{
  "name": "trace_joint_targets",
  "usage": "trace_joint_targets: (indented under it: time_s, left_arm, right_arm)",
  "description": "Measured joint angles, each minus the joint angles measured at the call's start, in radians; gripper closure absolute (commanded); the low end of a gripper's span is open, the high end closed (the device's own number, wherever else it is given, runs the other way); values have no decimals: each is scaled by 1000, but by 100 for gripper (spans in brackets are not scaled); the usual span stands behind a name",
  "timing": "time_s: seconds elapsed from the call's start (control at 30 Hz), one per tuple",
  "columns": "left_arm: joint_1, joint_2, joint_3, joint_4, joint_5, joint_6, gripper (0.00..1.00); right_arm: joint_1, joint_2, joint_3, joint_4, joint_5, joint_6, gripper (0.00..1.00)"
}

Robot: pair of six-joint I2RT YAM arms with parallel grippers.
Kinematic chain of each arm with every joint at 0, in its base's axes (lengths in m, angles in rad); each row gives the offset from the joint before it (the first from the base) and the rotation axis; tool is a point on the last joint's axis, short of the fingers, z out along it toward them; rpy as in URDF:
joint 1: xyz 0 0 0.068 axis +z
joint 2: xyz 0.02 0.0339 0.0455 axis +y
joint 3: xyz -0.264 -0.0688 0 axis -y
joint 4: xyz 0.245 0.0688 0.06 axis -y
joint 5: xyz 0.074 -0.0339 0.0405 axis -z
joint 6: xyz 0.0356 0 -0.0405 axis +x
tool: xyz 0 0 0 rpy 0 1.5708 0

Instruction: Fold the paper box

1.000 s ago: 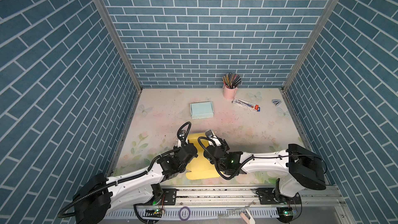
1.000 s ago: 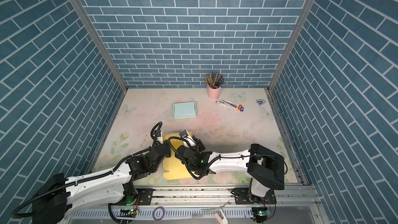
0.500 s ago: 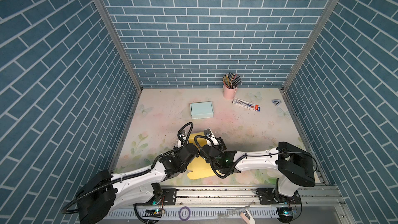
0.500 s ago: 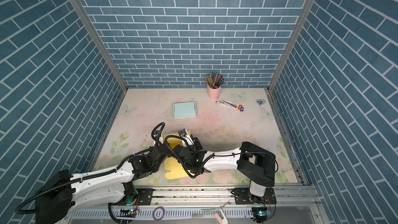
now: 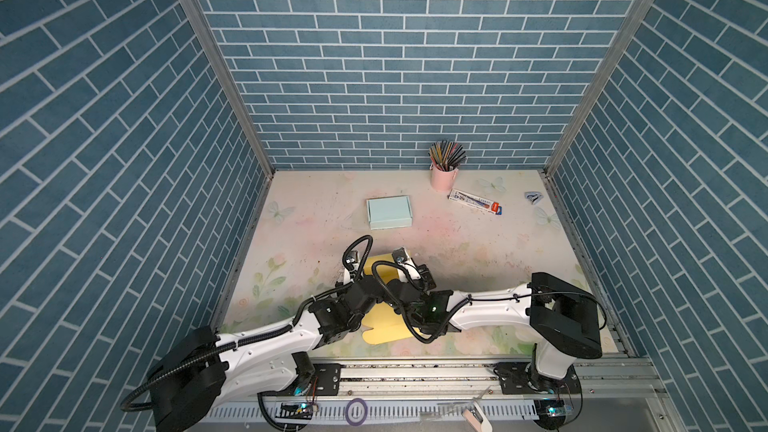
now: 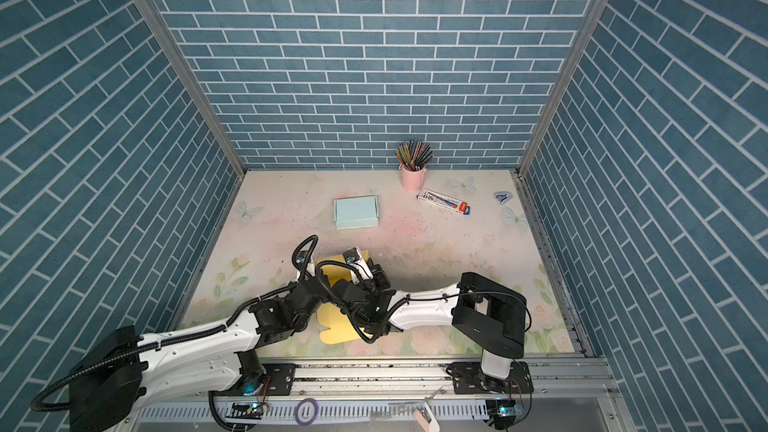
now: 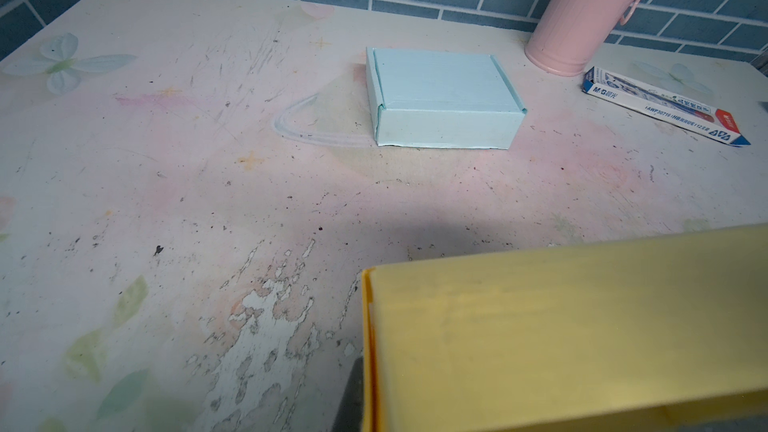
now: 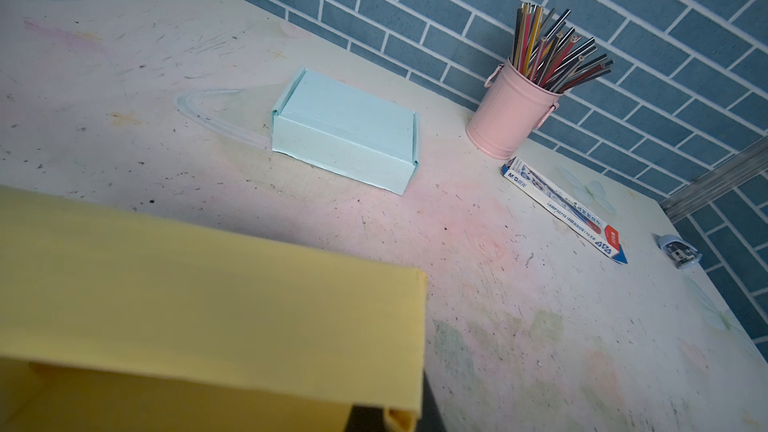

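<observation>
The yellow paper box (image 5: 382, 326) lies partly folded near the table's front edge, also visible in the other top view as the paper box (image 6: 336, 324). Both arms hide its middle. My left gripper (image 5: 353, 278) is at its left side and my right gripper (image 5: 415, 272) at its right side. In the left wrist view a raised yellow wall (image 7: 561, 326) fills the lower right, and my left gripper (image 7: 363, 401) is shut on its edge. In the right wrist view my right gripper (image 8: 399, 417) is shut on a curled yellow fold of the box wall (image 8: 208, 305).
A closed light blue box (image 5: 389, 211) sits behind the yellow one. A pink cup of pencils (image 5: 444, 176) stands at the back wall. Beside it lie a pencil carton (image 5: 476, 201) and a small blue object (image 5: 533, 197). A metal rail (image 5: 415, 371) runs along the front.
The right gripper has closed on the box's right wall. Both arms have drawn a little closer together over the box. The left gripper stays shut.
</observation>
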Motion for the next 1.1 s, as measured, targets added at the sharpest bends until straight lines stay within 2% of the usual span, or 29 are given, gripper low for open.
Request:
trace_joint_targets:
  time_s: [0.1, 0.27, 0.57, 0.9, 1.1]
  left_arm:
    - [0, 0, 0, 2, -1, 0, 98]
    - [-8, 0, 0, 0, 0, 4, 98]
    - [-13, 0, 0, 0, 6, 8, 98]
    - [-13, 0, 0, 0, 10, 7, 98]
    - [-13, 0, 0, 0, 15, -5, 98]
  right_arm:
    - [3, 0, 0, 6, 4, -5, 79]
    - [13, 0, -21, 35, 4, -50, 62]
    - [26, 0, -99, 59, -13, -25, 61]
    - [23, 0, -102, 50, -15, 47, 82]
    - [5, 0, -99, 69, -15, 119, 100]
